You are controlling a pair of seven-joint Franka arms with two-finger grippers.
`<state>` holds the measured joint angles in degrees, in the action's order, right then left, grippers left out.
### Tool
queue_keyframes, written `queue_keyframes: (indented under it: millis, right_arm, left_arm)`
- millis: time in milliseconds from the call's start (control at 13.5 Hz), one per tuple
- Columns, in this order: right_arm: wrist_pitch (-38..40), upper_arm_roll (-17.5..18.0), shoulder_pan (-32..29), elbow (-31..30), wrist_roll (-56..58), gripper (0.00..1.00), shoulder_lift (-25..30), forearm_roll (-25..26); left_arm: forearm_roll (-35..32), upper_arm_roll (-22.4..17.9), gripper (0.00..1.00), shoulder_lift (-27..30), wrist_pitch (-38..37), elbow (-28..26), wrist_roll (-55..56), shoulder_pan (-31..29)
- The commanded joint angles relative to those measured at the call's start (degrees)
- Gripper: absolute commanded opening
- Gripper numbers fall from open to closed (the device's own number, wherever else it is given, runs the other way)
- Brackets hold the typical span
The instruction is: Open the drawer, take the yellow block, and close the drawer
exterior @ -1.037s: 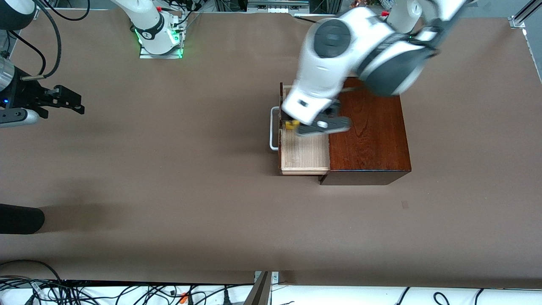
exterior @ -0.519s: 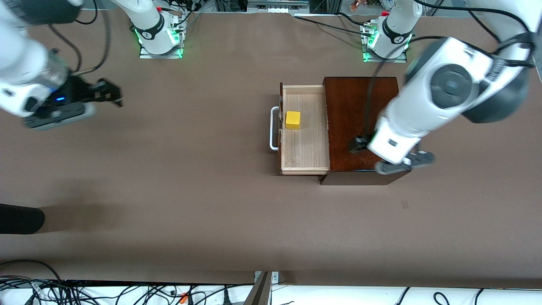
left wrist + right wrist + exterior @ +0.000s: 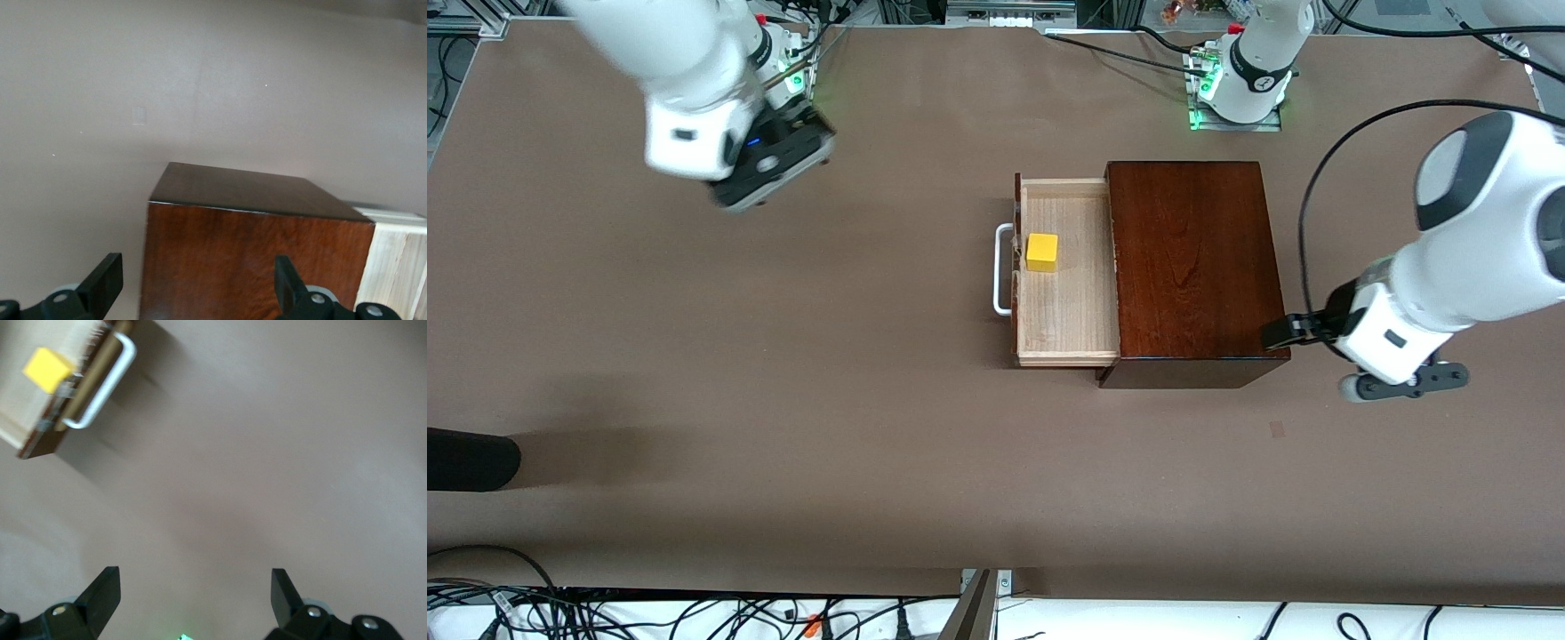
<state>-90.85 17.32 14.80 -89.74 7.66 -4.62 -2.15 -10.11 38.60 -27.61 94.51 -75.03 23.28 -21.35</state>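
So the drawer (image 3: 1067, 271) is seen pulled out of the reddish-brown wooden box (image 3: 1192, 267), toward the right arm's end of the worktop (image 3: 827, 373), with its white bar handle (image 3: 1002, 269) sticking out in front. The yellow block (image 3: 1042, 252) is found sitting inside the pale tray, close to the drawer front and just beside the handle's end that's farther from the front camera. Nothing is gripped by anything right now.

The left gripper (image 3: 1279, 334) is held up at the box corner nearest the front camera, toward the left arm's end of the worktop. In the left wrist view its jaws are shown spread wide and empty (image 3: 197, 287), with the box corner (image 3: 253, 240) framed between them and a sliver of the light drawer wood (image 3: 400, 260) at the edge.

The right gripper (image 3: 805, 120) is carried high over bare worktop near the right arm's base, well apart from the drawer. Its jaws are also seen wide open with nothing in them (image 3: 193, 593), and the yellow block (image 3: 48, 370) and handle (image 3: 103, 387) can be made out farther off in that wrist view
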Motion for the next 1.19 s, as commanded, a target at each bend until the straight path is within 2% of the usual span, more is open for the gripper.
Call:
queue_keyframes:
  millis: [0, 222, 370, 519, 593, 667, 1111]
  right_arm:
    - [-5.19, 1.75, 5.82, 1.76, 2.26, 1.00, -4.76, -0.22]
    - [-13.45, 1.84, 13.30, 4.39, 6.22, 1.00, -12.93, 3.54]
    - [-17.07, 1.84, 15.95, 9.21, 6.92, 1.00, -19.25, 4.52]
    - [-17.26, 1.75, 19.11, 14.57, 9.03, 1.00, -25.06, 5.74]
    - [-17.87, 1.75, 20.52, 16.34, 9.12, 1.00, -27.09, 8.37]
    - [-19.00, 1.75, 22.01, 16.79, 9.04, 1.00, -28.41, 10.22]
    - [-21.83, 1.49, 26.33, 16.97, 9.21, 1.00, -34.57, 17.78]
  left_arm:
    - [7.80, -14.04, 1.00, 9.83, 0.59, -5.89, -8.84, 7.35]
    - [11.86, -25.99, 1.00, 16.86, 0.24, -11.08, -15.09, 15.08]
    - [13.19, -35.04, 1.00, 21.35, -0.90, -14.25, -18.52, 22.71]
    - [13.19, -42.35, 1.00, 23.82, -4.14, -14.27, -20.02, 29.57]
    - [13.19, -45.25, 1.00, 24.79, -5.03, -14.18, -20.12, 32.31]
    - [13.19, -46.59, 1.00, 25.23, -5.47, -13.92, -20.12, 33.55]
    - [13.19, -46.25, 1.00, 26.29, -8.28, -12.34, -21.60, 33.21]
